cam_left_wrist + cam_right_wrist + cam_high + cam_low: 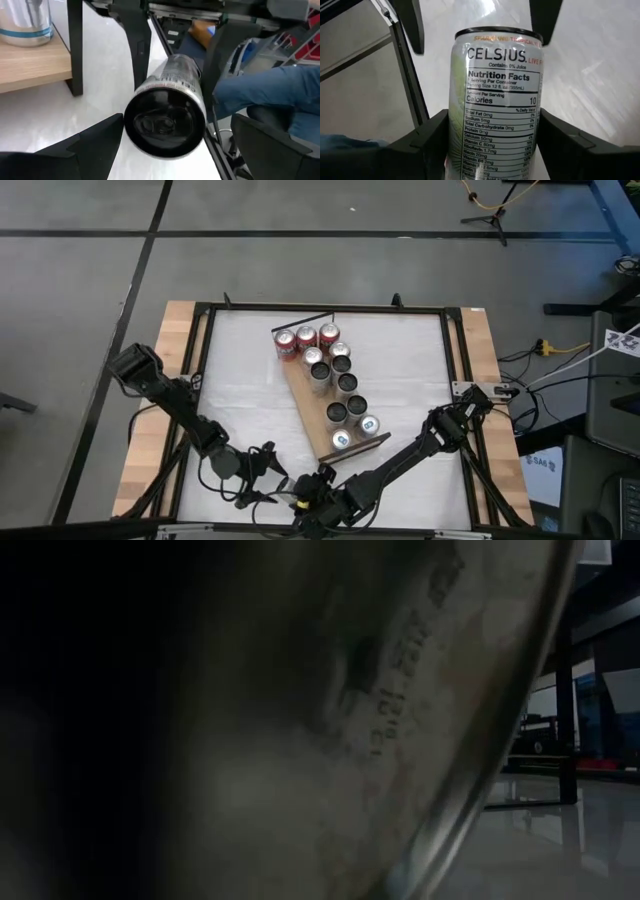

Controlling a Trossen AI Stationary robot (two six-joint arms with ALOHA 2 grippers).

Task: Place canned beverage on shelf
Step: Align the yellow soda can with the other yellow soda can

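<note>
The shelf is a long light-brown board with dark edges, lying flat and slantwise on the white tabletop, one end toward the far edge, the other toward the near edge. A thin black rail sits at its far end. Upright cans stand along it: three red ones at the far end, then silver and dark-topped ones in a rough double row down to the near end.

One more can is held in the right gripper above the table, near the tabletop's near edge, close to the shelf's near end. It is pale, printed "CELSIUS" with a nutrition panel, and is held sideways, its dark concave base showing in the left wrist view.
</note>
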